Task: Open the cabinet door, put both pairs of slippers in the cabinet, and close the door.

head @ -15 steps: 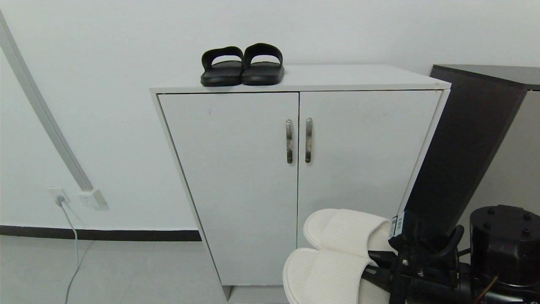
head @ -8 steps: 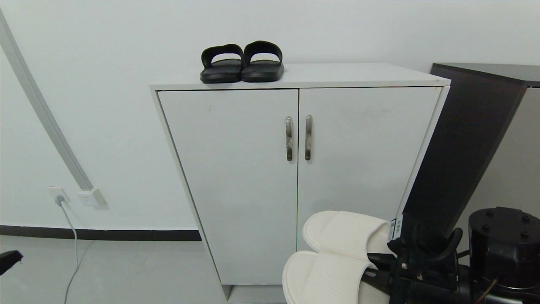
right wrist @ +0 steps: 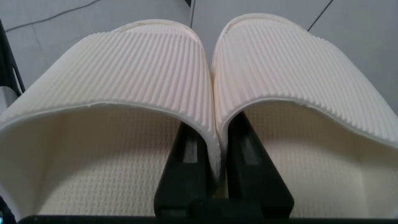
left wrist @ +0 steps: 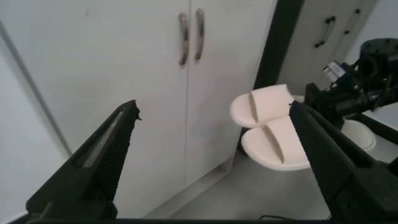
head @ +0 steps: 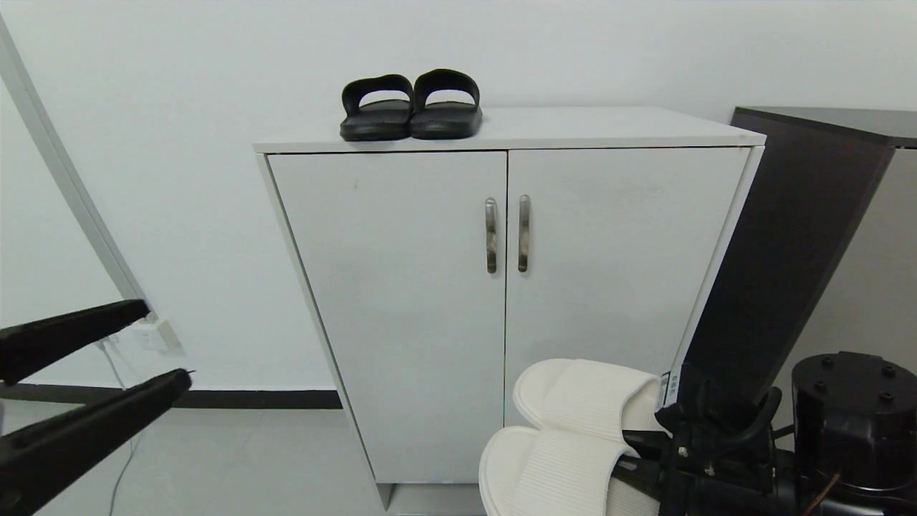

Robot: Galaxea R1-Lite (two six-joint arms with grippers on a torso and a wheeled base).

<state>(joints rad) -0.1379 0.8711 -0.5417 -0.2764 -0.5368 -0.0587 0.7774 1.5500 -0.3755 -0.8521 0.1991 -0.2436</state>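
A white two-door cabinet stands against the wall with both doors shut; its two metal handles meet at the middle, and the handles also appear in the left wrist view. A pair of black slippers rests on the cabinet top, left of centre. My right gripper is shut on the inner edges of a pair of white slippers, held low in front of the right door. My left gripper is open at the far left, level with the lower part of the cabinet and well away from it.
A dark cabinet stands right beside the white one. A wall socket with a cable and a slanted conduit are on the wall to the left. Grey floor lies open in front of the left door.
My left gripper has come up into the head view from the lower left, its fingers spread. The right gripper and white slippers stay put. The camera tilted slightly early on.
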